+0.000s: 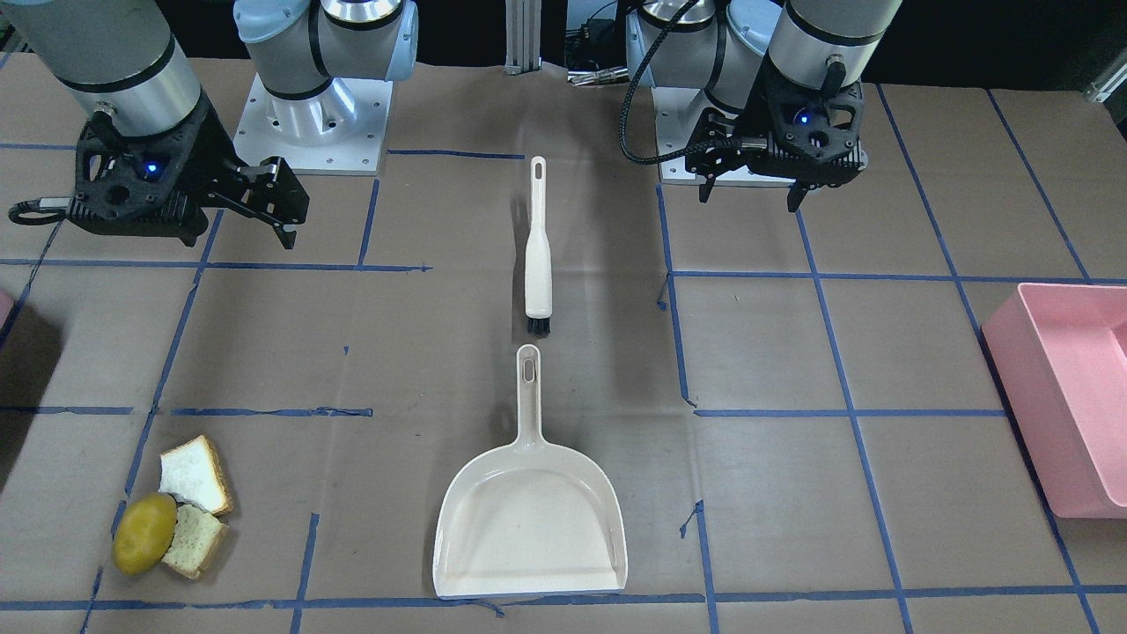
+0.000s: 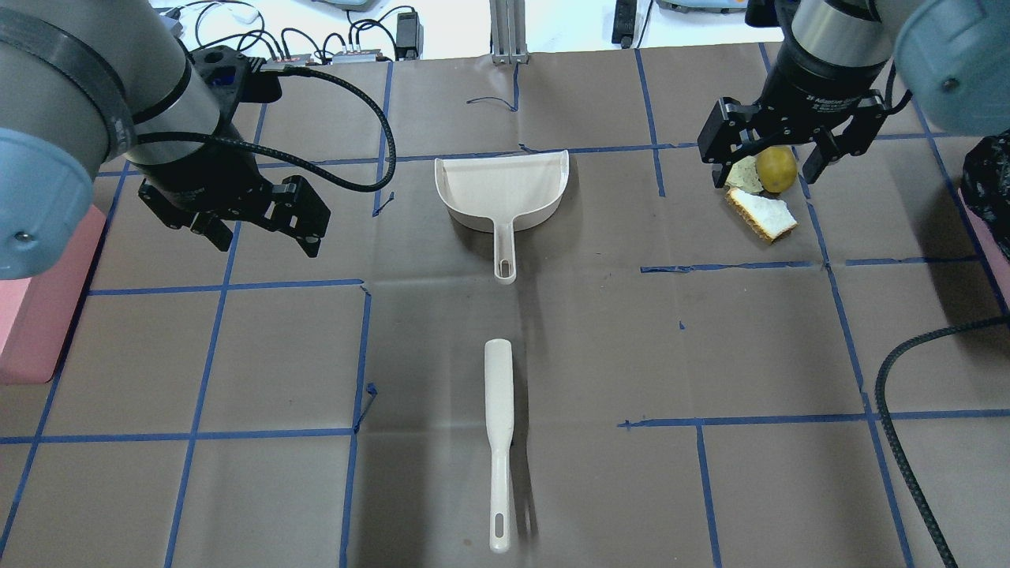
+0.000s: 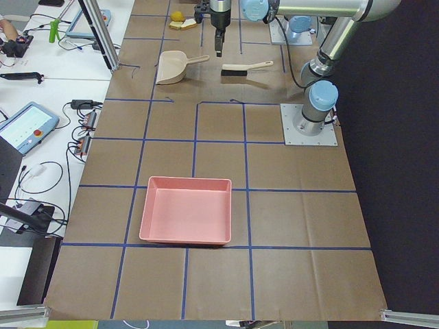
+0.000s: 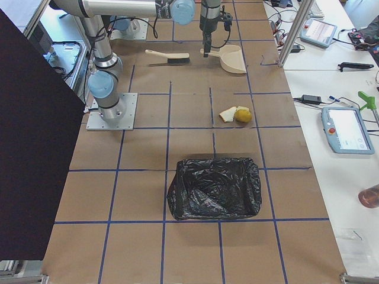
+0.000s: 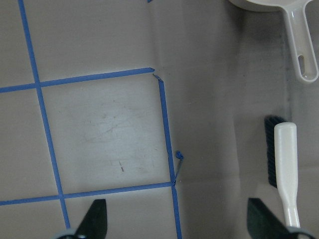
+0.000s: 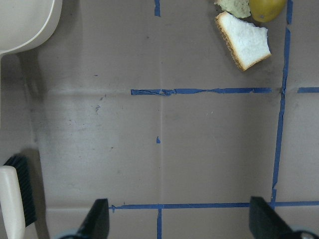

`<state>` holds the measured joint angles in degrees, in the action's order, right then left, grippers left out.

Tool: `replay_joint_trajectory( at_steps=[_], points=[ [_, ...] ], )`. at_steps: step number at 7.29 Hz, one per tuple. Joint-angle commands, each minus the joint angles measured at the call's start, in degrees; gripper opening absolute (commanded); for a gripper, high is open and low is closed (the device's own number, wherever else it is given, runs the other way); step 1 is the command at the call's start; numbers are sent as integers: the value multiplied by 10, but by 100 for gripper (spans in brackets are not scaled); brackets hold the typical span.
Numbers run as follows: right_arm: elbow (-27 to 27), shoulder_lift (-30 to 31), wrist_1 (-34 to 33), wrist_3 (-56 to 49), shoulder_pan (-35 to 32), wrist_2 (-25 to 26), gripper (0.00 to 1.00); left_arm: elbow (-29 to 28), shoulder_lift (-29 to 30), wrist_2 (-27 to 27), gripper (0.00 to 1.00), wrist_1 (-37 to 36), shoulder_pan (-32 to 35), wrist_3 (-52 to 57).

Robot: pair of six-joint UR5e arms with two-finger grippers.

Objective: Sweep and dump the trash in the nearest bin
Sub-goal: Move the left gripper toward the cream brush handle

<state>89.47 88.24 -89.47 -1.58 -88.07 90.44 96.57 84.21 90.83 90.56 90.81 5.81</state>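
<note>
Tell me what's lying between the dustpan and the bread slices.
Only bare table crossed by a blue tape line; the front-facing view shows the dustpan and bread slices well apart.

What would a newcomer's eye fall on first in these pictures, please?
The cream dustpan and brush lie end to end at the centre of the taped table. On the robot's right, two toy bread slices and a yellow-green fruit huddle together near a black-lined bin; a pink tub stands on its left.
</note>
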Motion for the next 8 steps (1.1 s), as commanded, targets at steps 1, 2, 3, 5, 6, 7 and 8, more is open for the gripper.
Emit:
replay_joint_trajectory(
  at_steps=[1,2,3,5,6,7,8],
  points=[
    [0,-1,0,0,0,0,100,2,-4,1,100,0,1,-1],
    [0,-1,0,0,0,0,100,1,-4,1,100,0,1,0],
    [0,-1,0,0,0,0,100,-1,-5,1,100,0,1,0],
    [0,-1,0,0,0,0,100,-1,-5,2,100,1,1,2],
    [0,-1,0,0,0,0,100,-2,-6,3,100,1,1,2],
    [0,0,0,0,0,0,100,-2,-9,3,100,1,1,2],
    [0,0,0,0,0,0,100,1,-14,3,100,1,1,2]
  ],
)
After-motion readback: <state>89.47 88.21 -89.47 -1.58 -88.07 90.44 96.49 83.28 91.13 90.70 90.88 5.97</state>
